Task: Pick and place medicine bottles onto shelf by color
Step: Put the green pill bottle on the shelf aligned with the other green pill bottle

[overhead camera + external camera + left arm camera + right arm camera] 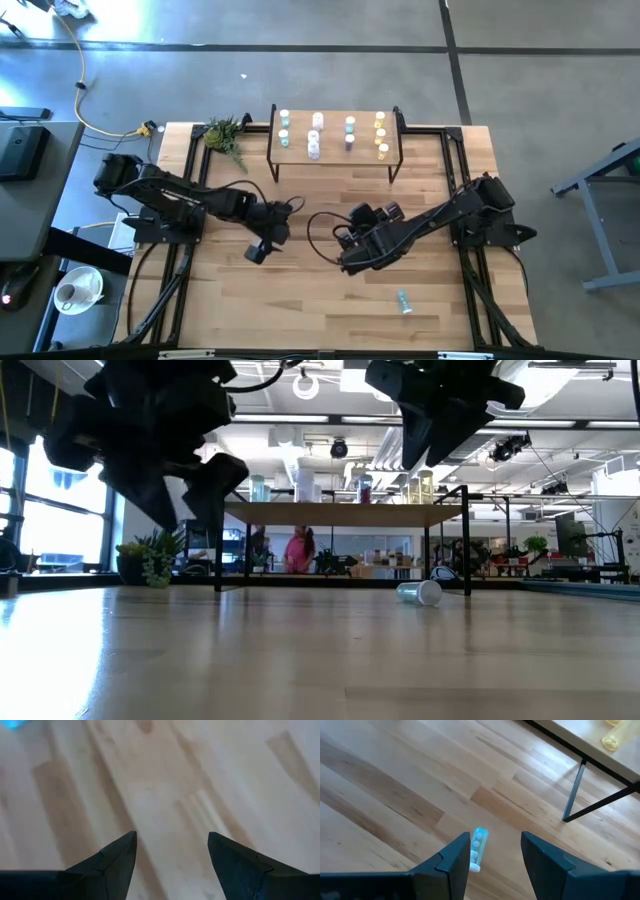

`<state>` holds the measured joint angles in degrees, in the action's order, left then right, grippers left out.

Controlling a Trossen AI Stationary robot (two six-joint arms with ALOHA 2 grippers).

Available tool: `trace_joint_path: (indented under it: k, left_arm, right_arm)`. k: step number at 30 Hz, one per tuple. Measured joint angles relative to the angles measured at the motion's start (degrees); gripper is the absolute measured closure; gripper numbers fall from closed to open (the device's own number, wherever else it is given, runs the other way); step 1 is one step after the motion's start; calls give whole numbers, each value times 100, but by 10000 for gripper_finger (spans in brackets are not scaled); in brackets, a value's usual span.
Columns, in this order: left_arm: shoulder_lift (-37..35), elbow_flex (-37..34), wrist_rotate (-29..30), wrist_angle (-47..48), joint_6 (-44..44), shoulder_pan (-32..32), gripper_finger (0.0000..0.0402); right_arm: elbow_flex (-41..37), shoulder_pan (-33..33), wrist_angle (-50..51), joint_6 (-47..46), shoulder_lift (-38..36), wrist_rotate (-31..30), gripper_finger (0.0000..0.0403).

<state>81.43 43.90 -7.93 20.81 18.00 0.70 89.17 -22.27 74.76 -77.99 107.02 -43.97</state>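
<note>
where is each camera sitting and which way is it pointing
High: above, looking straight down on the slatted wooden table; both dark arms show.
Low: at tabletop height, looking level at the low light-wood shelf; both arms overhead.
Left wrist: down at bare boards past the open left gripper.
Right wrist: past the open right gripper at the small light blue, white-capped bottle lying flat.
Shared: that bottle, in high, low and right wrist.

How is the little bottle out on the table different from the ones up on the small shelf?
The loose bottle lies on its side on the tabletop, near the front edge; the shelf bottles stand upright on the raised shelf at the back. The loose bottle is alone, while the shelf bottles stand in several short rows. All are tiny bottles.
</note>
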Motion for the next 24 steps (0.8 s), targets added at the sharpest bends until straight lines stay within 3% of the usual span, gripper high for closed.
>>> trace_joint_path:
  k: [5,11,18,24]
  left_arm:
    - [0,-102,-4,-50,-132,349,167]
    - [0,-803,0,-593,-302,617,167]
    - [-14,-1364,16,-1167,-753,651,167]
    - [-215,-1746,22,-1580,-1031,652,167]
  right_arm:
    - [0,29,-12,106,0,92,238]
    - [0,25,-33,265,0,79,238]
    - [-2,139,-307,793,0,14,237]
    - [-2,429,-548,1388,0,400,237]
